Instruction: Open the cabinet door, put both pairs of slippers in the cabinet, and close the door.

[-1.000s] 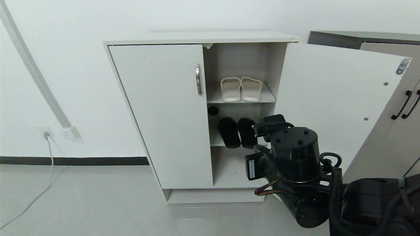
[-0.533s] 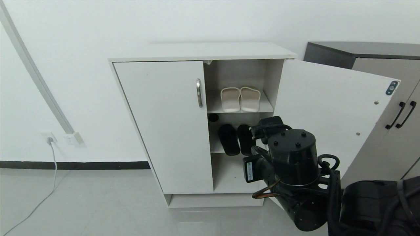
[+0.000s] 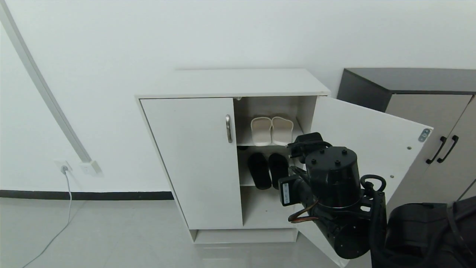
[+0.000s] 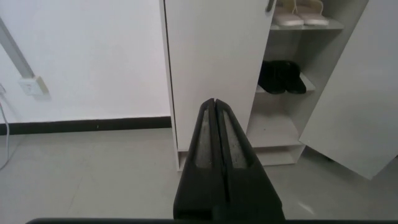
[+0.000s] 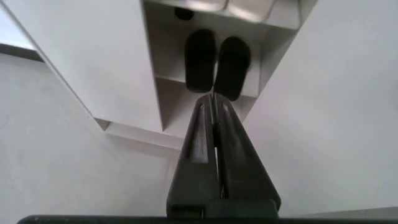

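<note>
Cabinet (image 3: pixel 230 82) stands against the far wall. Its left door (image 3: pixel 189 160) is closed, with a metal handle (image 3: pixel 228 128) upright on its inner edge. The right door (image 3: pixel 364 141) is swung wide, out toward the near right, inner face showing.

Both pairs are already inside. The white slippers (image 3: pixel 271 130) sit side by side on the upper shelf. The black slippers (image 3: pixel 267 169) sit side by side on the shelf below. Their near ends slightly overhang the shelf edge as far as I can tell.

Left gripper (image 4: pixel 213 106): fingers pressed together, nothing held, hanging above the floor well back from the cabinet's left half.
Right gripper (image 5: pixel 214 109): fingers also together and empty, aimed at the black slippers, with the open door's inner face just beside it.

Judgement: the only step left is closing the right door.

- **Panel:** flat board, probably light and stiff, and it should swing freely on its hinges. The face looks smooth, so a closed fingertip could slide on it.
- **Handle:** it is on the hidden outer face. Two screws (image 3: pixel 409 147) near the free edge likely mark where it sits.
- **Where to take it:** out at the free edge, far from the hinge, either hooked round the edge or pushed from the outer side. A contact near the hinge would give poor leverage.
- **Clearance:** the free edge stands near the grey cabinet (image 3: pixel 427 96) on the right, so there is little room to reach behind the door.
</note>
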